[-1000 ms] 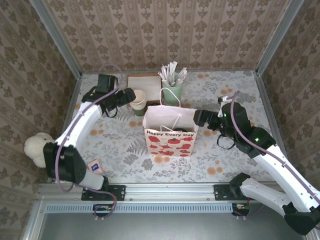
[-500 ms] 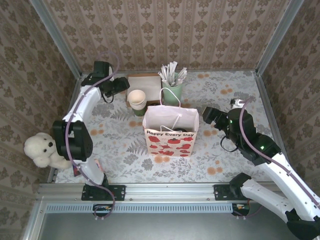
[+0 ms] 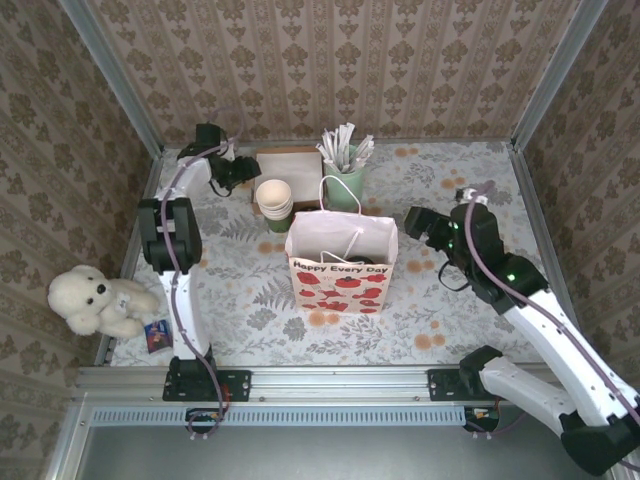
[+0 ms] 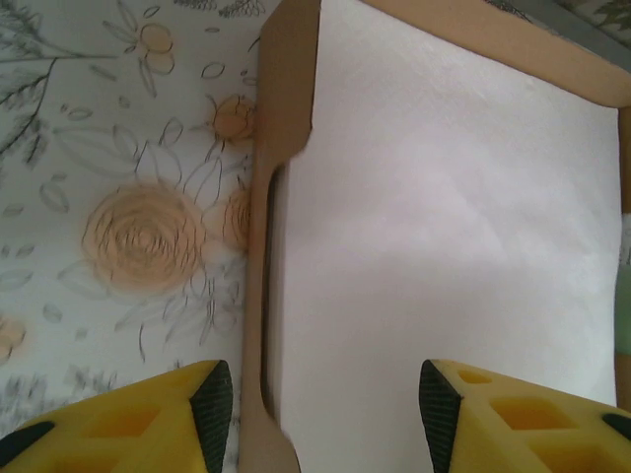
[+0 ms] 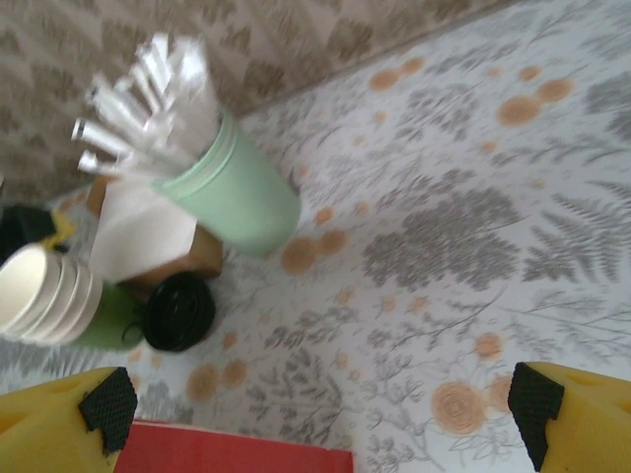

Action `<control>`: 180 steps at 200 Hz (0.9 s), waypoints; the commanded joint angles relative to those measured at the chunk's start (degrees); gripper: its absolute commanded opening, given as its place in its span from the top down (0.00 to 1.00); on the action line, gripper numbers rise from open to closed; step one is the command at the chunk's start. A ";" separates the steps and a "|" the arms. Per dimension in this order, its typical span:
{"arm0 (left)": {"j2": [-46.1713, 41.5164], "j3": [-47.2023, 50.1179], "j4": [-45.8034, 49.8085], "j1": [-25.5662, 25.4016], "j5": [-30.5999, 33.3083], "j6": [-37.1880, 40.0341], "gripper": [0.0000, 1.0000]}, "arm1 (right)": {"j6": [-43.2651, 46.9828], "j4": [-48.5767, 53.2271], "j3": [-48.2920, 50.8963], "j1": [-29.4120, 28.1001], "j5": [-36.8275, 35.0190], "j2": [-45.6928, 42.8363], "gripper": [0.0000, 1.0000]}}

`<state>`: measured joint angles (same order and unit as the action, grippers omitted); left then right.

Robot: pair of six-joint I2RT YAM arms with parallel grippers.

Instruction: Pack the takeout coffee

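Coffee (image 5: 177, 311) is blurred behind the bag (image 5: 237, 461), which is cut off at the bottom edge; cup stack (image 5: 39, 296) beside the bag is clipped.

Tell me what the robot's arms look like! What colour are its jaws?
The left arm and right arm are white tubes with chunky black joints, and a thin purplish cable runs along each. The jaws are bright yellow blocks with hollow pockets, tipped with black pads.
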<state>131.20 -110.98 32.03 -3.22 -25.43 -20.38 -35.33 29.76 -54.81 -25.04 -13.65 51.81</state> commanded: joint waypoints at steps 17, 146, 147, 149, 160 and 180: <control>4.59 -7.55 -0.47 0.17 -5.54 3.62 0.48 | 4.70 -5.70 -2.39 0.33 10.40 4.80 0.00; 8.23 -9.21 0.96 -0.29 -2.52 4.83 0.49 | 3.26 -7.59 -1.36 0.42 8.29 4.96 0.00; 8.30 -9.19 0.90 -0.29 -2.70 4.78 0.49 | 3.26 -7.65 -1.36 0.43 8.29 4.97 0.00; 8.31 -9.17 0.79 -0.29 -2.98 4.73 0.50 | 3.25 -7.62 -1.36 0.38 8.29 4.97 0.00; 8.80 -9.50 0.65 -0.38 -4.14 4.39 0.51 | 3.12 -7.70 -1.36 0.41 8.36 4.97 0.00; 9.12 -9.87 1.19 -0.53 -3.84 4.66 0.53 | 2.69 -7.64 -1.54 0.34 8.54 4.97 0.00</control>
<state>138.12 -118.74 31.68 -3.40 -28.56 -16.97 -31.88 22.87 -55.11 -24.99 -6.37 57.17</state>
